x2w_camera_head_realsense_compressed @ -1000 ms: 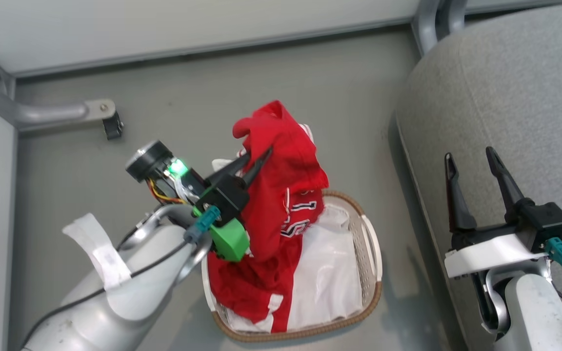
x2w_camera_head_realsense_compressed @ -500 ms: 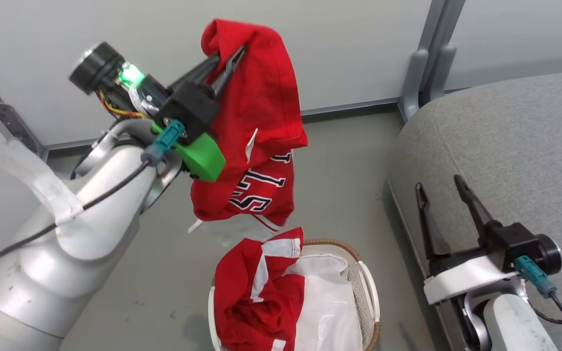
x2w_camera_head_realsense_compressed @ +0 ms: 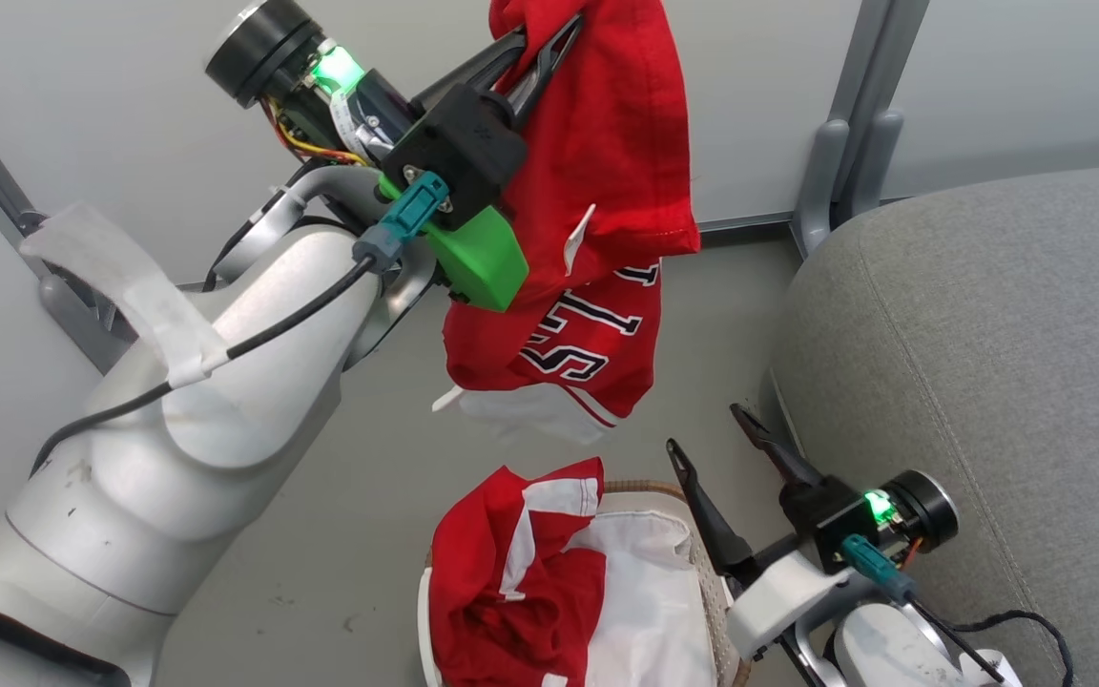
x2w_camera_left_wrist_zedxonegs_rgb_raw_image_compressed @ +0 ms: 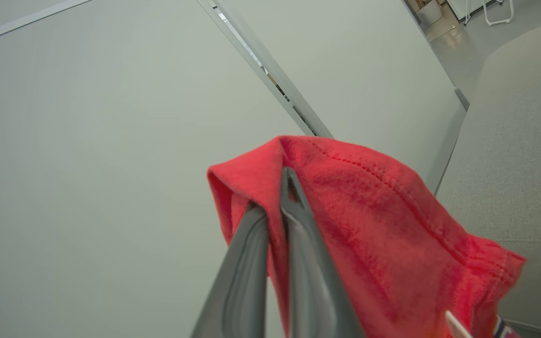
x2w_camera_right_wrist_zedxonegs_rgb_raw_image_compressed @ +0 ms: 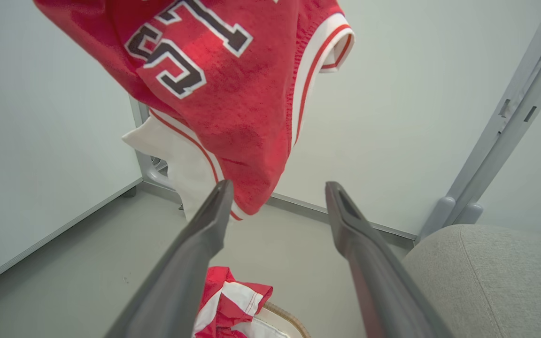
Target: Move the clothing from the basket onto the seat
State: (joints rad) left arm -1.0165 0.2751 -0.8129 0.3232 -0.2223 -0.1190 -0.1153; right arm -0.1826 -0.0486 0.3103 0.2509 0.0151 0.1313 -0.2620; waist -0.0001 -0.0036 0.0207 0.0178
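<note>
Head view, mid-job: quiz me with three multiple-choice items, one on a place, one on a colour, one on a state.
1. Where is the jersey?
A) in the basket
B) hanging from the left gripper
C) on the seat

2. What colour is its lettering?
A) yellow
B) green
C) black, outlined white

3. How is the right gripper?
A) open, empty
B) shut on the jersey
C) shut on the basket

Key:
1 B: it dangles from the shut left gripper, clear of basket and seat.
2 C: dark letters with white edges on red cloth.
3 A: its jaws stand apart with nothing between them.
</note>
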